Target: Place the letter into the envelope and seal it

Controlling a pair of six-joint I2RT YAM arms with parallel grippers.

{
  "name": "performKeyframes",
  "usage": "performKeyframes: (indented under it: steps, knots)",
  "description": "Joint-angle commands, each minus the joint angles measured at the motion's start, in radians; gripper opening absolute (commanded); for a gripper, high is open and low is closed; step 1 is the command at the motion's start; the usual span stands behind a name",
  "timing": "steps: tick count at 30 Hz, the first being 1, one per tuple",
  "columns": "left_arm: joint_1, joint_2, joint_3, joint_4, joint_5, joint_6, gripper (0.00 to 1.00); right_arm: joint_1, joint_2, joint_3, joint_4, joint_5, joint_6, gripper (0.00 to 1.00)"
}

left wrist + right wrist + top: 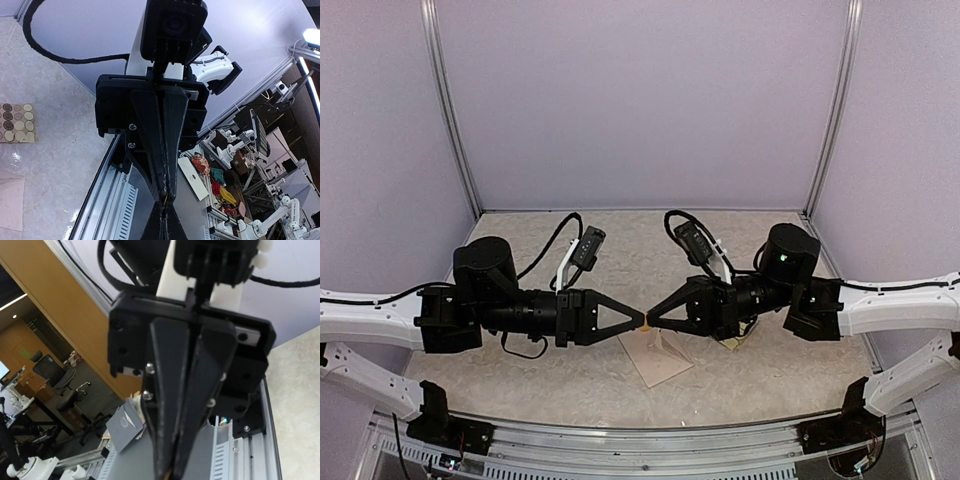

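Above the middle of the desk (pixel 780 385), we see the left end effector (pixel 638 319) and right end effector (pixel 654 319) both closed, tip to tip. The envelope (pixel 658 360) lies at 6 o'clock from them. If either arm pushes further, the tips could jam together.

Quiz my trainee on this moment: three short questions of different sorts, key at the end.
1. True or false: the left gripper and the right gripper sit far apart, at opposite edges of the table.
2. Where does the envelope lie? A) flat on the table, just below the grippers' tips; B) clamped in the left gripper; C) hanging off the table's near edge.
3. Fill in: the fingers of both grippers are ____ (open or shut).
Key: 1 false, their tips meet over the middle of the table. 2 A. 3 shut.
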Motion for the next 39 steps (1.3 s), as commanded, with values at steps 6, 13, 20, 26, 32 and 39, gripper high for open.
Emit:
performKeyframes:
  steps: [6,13,20,26,32,39]
  knots:
    - [0.007,-0.023,0.020,-0.068,-0.128,0.017,0.48,0.004,-0.049,-0.015,-0.088,0.167,-0.045,0.00]
    - [0.143,0.034,-0.036,-0.089,-0.166,-0.008,0.71,-0.112,-0.126,-0.054,-0.453,0.464,-0.034,0.00]
    - [0.235,0.265,-0.001,-0.074,-0.181,0.044,0.76,-0.170,-0.173,-0.125,-0.549,0.544,0.007,0.00]
    - [0.280,0.527,0.059,-0.054,-0.145,0.082,0.80,-0.171,-0.172,-0.126,-0.572,0.573,0.023,0.00]
    - [0.287,0.694,0.110,-0.026,-0.107,0.127,0.80,-0.170,-0.168,-0.132,-0.572,0.563,0.025,0.00]
    - [0.289,0.756,0.085,-0.050,-0.157,0.129,0.81,-0.172,-0.163,-0.138,-0.564,0.553,0.029,0.00]
